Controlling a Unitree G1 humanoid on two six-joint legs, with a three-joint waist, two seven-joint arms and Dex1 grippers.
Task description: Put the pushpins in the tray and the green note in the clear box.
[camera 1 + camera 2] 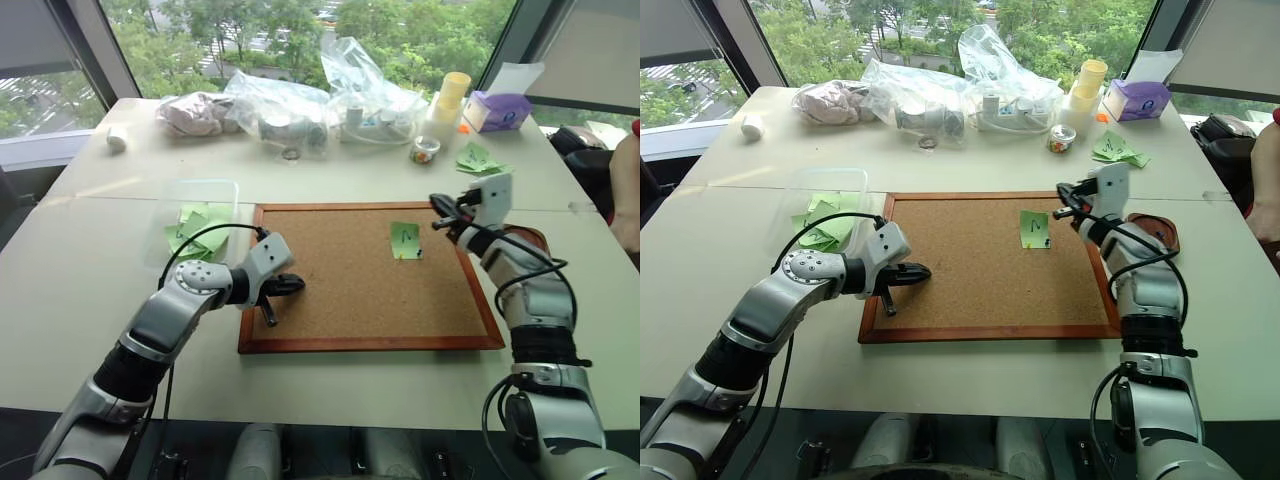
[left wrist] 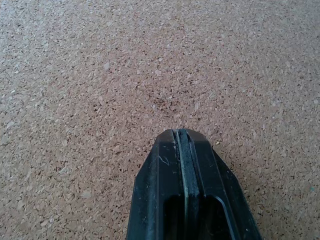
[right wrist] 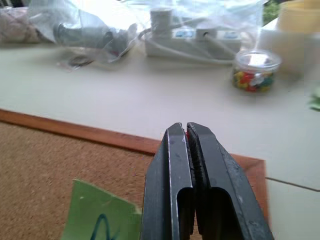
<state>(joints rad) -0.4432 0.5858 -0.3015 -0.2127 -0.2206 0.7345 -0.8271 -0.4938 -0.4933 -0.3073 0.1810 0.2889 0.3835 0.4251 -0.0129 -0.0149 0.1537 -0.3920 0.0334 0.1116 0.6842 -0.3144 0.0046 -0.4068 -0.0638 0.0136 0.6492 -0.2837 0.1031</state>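
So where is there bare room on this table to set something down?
The near table strip below the corkboard is bare, as is the cork between the left gripper and the green note. The far edge is crowded with plastic bags and a pin jar.

both arms were clad in silver-grey metallic shells with black joint sections between them. black cables looped loose along each forearm. the left gripper and the right gripper each had a pale grey housing ending in two slim black fingers with recessed slots.
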